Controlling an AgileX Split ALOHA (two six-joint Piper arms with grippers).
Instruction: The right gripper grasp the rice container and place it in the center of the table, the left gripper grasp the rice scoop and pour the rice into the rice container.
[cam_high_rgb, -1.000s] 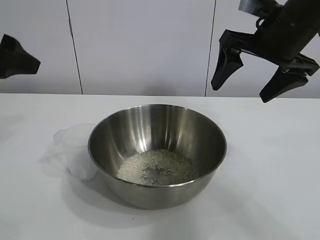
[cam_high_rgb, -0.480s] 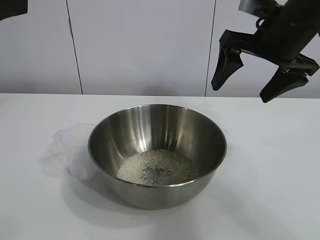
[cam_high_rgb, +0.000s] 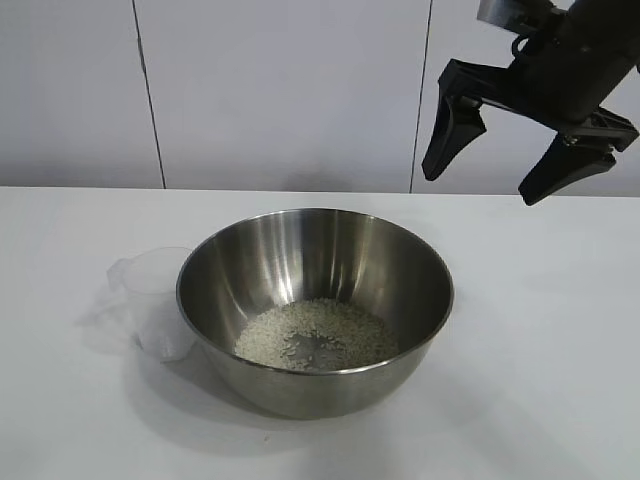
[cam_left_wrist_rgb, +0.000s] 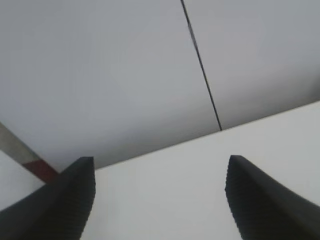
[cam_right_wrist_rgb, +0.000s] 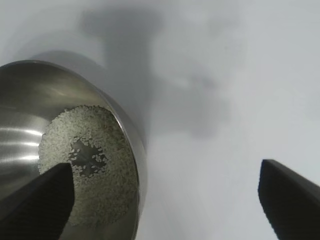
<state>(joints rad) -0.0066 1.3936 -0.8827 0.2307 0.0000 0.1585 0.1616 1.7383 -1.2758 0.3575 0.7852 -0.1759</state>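
The steel rice container (cam_high_rgb: 315, 305) stands in the middle of the white table (cam_high_rgb: 540, 340) with a ring of rice (cam_high_rgb: 316, 335) on its bottom. It also shows in the right wrist view (cam_right_wrist_rgb: 65, 150) with the rice (cam_right_wrist_rgb: 100, 170). The clear plastic rice scoop (cam_high_rgb: 152, 300) stands upright on the table, touching the container's left side, and looks empty. My right gripper (cam_high_rgb: 481, 180) is open and empty, high above the table behind the container's right rim. My left gripper (cam_left_wrist_rgb: 159, 197) is out of the exterior view; its own view shows it open over bare table.
A grey panelled wall (cam_high_rgb: 280, 90) with dark vertical seams runs behind the table. White tabletop (cam_high_rgb: 560, 400) stretches to the right of the container and in front of it.
The left gripper rose out of the exterior view at the upper left. The right gripper, container and scoop have not moved.
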